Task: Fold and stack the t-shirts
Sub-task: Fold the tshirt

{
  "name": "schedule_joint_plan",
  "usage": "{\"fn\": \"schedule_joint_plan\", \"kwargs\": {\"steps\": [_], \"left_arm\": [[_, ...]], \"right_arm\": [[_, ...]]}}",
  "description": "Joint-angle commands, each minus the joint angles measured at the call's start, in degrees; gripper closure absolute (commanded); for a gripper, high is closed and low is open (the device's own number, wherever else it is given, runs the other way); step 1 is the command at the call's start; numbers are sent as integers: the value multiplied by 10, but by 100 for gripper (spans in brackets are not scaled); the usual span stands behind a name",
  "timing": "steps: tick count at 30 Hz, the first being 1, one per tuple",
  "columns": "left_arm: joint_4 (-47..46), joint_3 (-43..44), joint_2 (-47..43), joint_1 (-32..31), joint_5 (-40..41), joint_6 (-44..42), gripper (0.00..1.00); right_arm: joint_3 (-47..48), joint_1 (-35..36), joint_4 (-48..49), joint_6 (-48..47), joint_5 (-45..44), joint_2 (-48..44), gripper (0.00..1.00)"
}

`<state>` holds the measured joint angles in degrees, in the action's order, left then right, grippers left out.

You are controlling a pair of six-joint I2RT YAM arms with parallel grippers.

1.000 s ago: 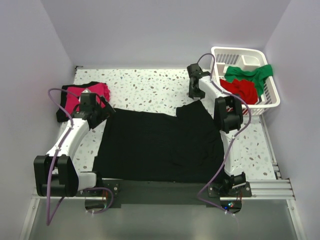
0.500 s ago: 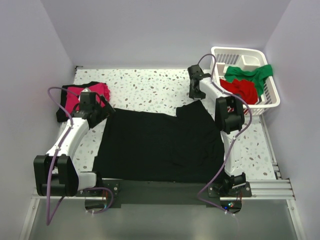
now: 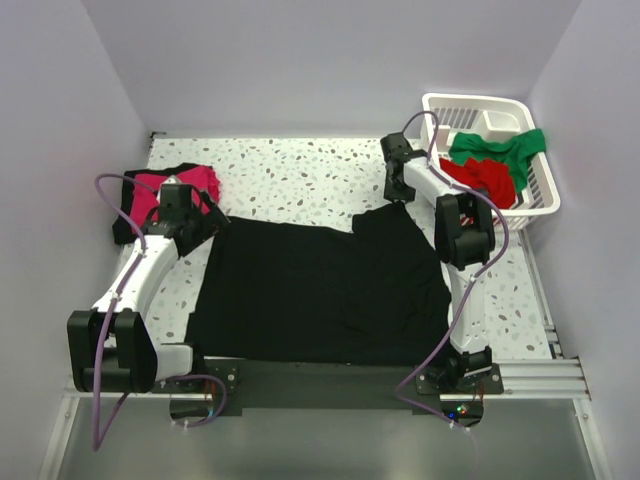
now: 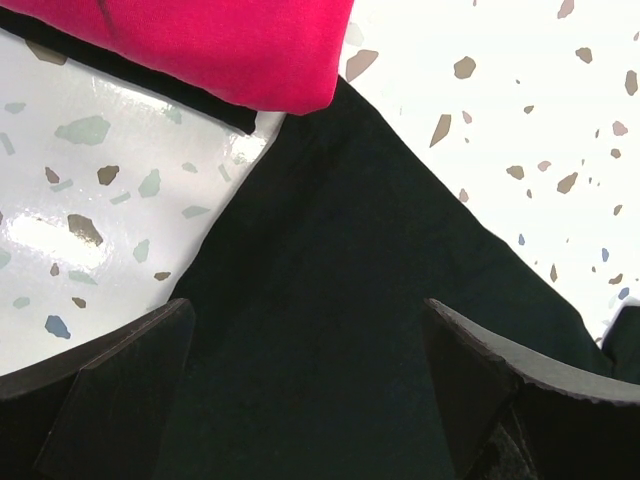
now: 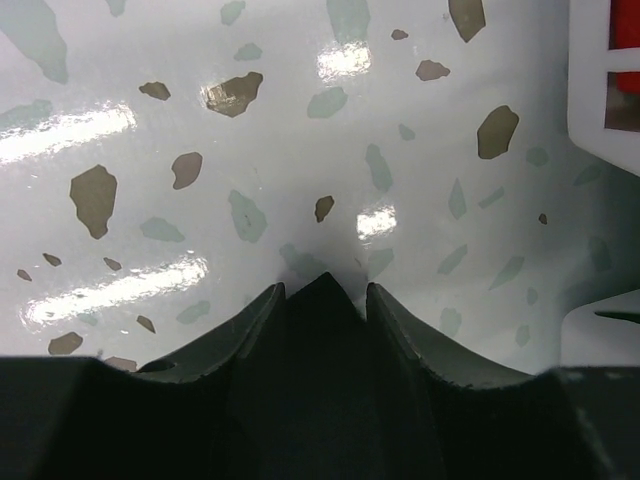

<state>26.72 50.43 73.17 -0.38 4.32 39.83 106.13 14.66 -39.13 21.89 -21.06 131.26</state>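
At the far left corner of the table (image 3: 290, 175) lies a folded magenta t-shirt (image 3: 175, 188), a smooth bright pink block. It rests on a folded black t-shirt (image 4: 150, 85), whose edge shows as a dark strip beneath it.

The left arm reaches forward from its base at the near left and bends toward that corner. The left gripper (image 3: 210, 215) hangs above the far left corner of the spread black t-shirt (image 3: 320, 290). In the left wrist view its fingers (image 4: 120, 390) stand wide apart with nothing between them. Plain black cloth fills the gap below, and one point of it runs up to touch the magenta fold.

The spread black t-shirt covers the middle of the table down to the near edge. It is mostly flat, matte and unmarked, and one sleeve juts toward the far right.

The right arm stretches far forward along the right side, and the right gripper (image 3: 394, 190) is at that sleeve's far edge. In the right wrist view its fingers (image 5: 265, 315) are drawn narrow, closing around a small peak of black cloth over the speckled tabletop.

Just right of it, in the far right corner, stands the white slatted basket (image 3: 470, 98). It holds a crumpled red t-shirt (image 3: 485, 178) and a green t-shirt (image 3: 500, 148), which drapes over the red one toward the basket's right rim.
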Motion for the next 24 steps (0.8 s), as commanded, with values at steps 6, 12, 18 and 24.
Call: {"fn": "schedule_joint_plan", "kwargs": {"steps": [6, 12, 18, 24], "left_arm": [[-22, 12, 5, 4, 16, -6, 0], [-8, 41, 61, -11, 51, -59, 1], [16, 110, 147, -31, 79, -97, 5], [-5, 157, 203, -37, 77, -127, 13]], "right_arm": [[-14, -5, -39, 18, 31, 12, 80], [1, -9, -58, 18, -1, 11, 98], [7, -23, -73, 19, -62, -13, 100], [5, -44, -77, 18, -83, -33, 100]]}}
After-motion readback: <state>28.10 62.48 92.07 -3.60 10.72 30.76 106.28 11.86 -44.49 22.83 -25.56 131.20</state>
